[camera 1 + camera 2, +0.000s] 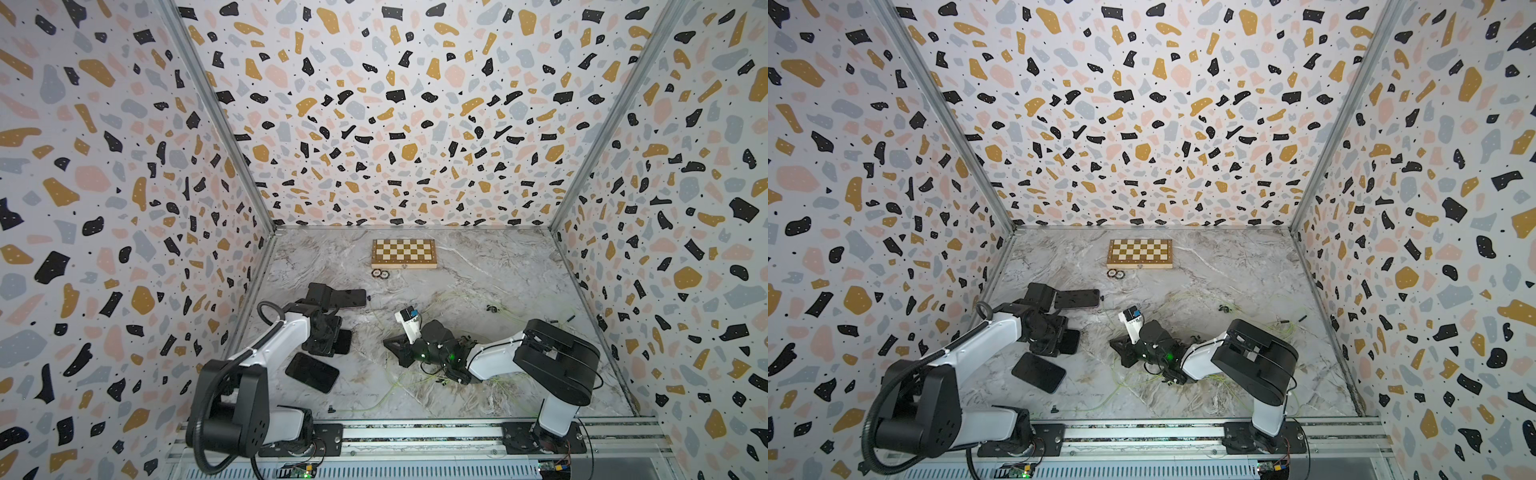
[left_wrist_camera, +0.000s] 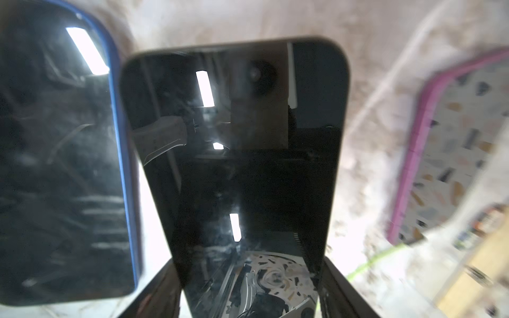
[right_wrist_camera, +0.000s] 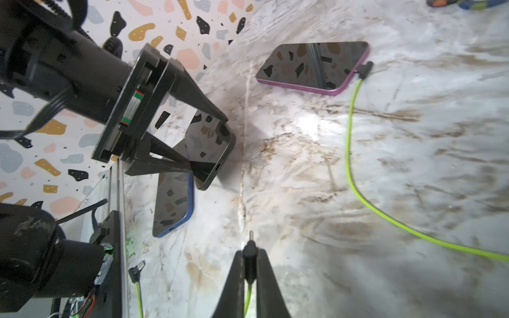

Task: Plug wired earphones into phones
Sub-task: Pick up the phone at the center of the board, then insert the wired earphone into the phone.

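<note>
My left gripper [image 2: 248, 264] is shut on a dark grey phone [image 2: 234, 124], its fingers pressing the two long edges. In the right wrist view this phone [image 3: 217, 148] stands tilted off the table in that gripper [image 3: 208, 143]. A blue-edged phone [image 3: 173, 203] lies flat beside it. A pink-edged phone [image 3: 314, 66] lies farther off with a black plug [image 3: 365, 68] and yellow-green cord [image 3: 349, 132] in its end. My right gripper [image 3: 250, 256] is shut on another earphone plug [image 3: 250, 249], metal tip pointing out, toward the phones' side. Both top views show the grippers [image 1: 328, 336] [image 1: 1115, 345].
A checkered chessboard [image 1: 404, 253] sits at the back, with two small round discs [image 1: 380, 273] in front of it. Loose yellow-green cords [image 1: 457, 299] sprawl over the right half of the marble table. One more loose plug [image 3: 137, 268] lies near the front rail.
</note>
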Tool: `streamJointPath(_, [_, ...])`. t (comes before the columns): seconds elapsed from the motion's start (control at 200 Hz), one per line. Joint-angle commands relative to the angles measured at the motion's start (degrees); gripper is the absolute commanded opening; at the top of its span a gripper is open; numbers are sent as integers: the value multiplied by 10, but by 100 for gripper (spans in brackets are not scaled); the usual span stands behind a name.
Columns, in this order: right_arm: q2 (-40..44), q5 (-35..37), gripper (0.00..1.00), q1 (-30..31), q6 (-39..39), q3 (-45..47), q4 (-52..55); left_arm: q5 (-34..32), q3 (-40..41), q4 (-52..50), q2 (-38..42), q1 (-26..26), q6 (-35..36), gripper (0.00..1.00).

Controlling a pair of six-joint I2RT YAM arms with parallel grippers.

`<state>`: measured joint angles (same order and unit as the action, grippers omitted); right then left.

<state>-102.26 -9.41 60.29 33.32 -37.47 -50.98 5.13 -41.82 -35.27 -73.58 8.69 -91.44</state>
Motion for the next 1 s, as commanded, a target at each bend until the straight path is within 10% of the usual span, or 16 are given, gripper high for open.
streamJointPath(0.0, [24, 19, 0, 17, -26, -2, -68, 20, 21, 22, 58, -3, -24, 56])
streamJointPath(0.456, [-32, 43, 0, 46, -4, -26, -212, 26, 118, 93, 266, 14, -132, 57])
streamJointPath(0.991, [-102, 67, 0, 61, 14, -99, -201, 13, 139, 88, 312, 18, -152, 57])
